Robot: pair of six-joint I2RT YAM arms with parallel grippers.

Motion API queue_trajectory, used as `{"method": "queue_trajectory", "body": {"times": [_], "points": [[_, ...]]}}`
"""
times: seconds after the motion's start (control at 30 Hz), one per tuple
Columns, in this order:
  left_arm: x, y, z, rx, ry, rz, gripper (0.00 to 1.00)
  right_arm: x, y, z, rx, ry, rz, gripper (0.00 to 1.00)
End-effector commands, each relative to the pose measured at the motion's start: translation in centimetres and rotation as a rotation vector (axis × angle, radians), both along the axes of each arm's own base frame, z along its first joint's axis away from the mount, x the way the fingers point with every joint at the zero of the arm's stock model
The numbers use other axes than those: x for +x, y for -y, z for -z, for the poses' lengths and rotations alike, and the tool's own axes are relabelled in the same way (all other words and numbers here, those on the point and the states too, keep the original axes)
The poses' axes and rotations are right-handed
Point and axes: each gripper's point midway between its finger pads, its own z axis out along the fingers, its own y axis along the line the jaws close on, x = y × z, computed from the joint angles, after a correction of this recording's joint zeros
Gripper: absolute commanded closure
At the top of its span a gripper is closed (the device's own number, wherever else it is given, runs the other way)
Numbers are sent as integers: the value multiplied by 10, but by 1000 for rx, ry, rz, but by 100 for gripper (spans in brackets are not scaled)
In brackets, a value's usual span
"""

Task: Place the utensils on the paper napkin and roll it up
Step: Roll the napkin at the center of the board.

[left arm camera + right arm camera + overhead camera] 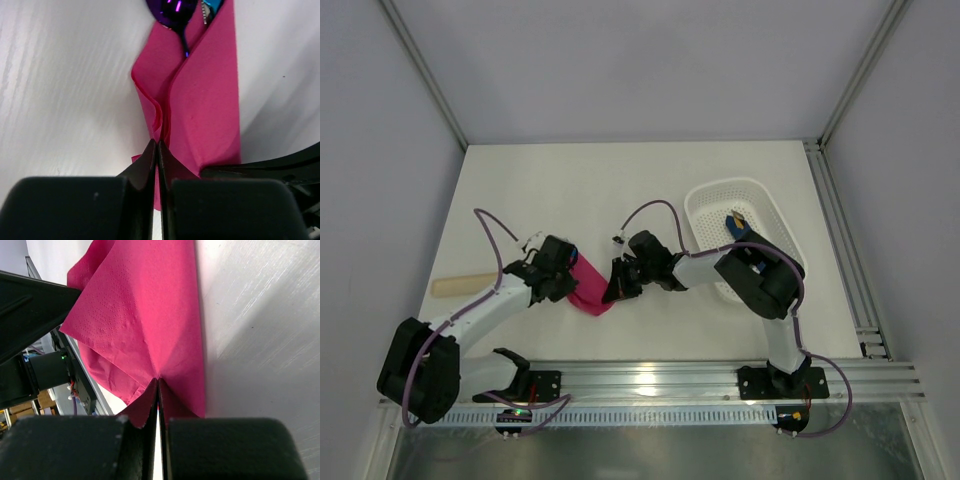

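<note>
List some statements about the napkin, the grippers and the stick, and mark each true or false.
1. The left gripper is shut on the paper napkin. True.
2. The right gripper hangs open above the napkin. False: it is shut on the napkin.
3. A purple utensil sticks out of the napkin's fold. True.
4. The beige stick lies in the white basket. False: it lies on the table, left of the left arm.

White perforated basket (715, 208) at right holding blue item (734, 225), beige flat stick (460, 286) at left
</note>
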Motion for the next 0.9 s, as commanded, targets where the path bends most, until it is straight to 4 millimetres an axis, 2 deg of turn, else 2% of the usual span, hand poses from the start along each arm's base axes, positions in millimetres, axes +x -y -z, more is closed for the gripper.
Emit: {"method": "queue_trajectory", "body": {"times": [0.0, 0.17, 0.3, 0.5, 0.53, 0.77, 0.87], "points": [[18, 14, -14, -19, 56, 76, 100, 5, 12, 25, -91, 13, 15, 96], [22, 31, -17, -95, 89, 133, 100, 5, 14, 27, -98, 11, 16, 96], [38, 43, -29, -136, 169, 164, 100, 5, 15, 29, -104, 6, 18, 96], [63, 56, -38, -134, 197, 193, 100, 3, 15, 31, -109, 4, 12, 96], [65, 57, -32, -127, 181, 197, 100, 4, 16, 31, -111, 4, 15, 96], [79, 67, -24, -130, 175, 215, 100, 4, 17, 33, -117, 0, 15, 96], [73, 64, -22, -125, 158, 210, 100, 5, 17, 33, -119, 1, 15, 96]]}}
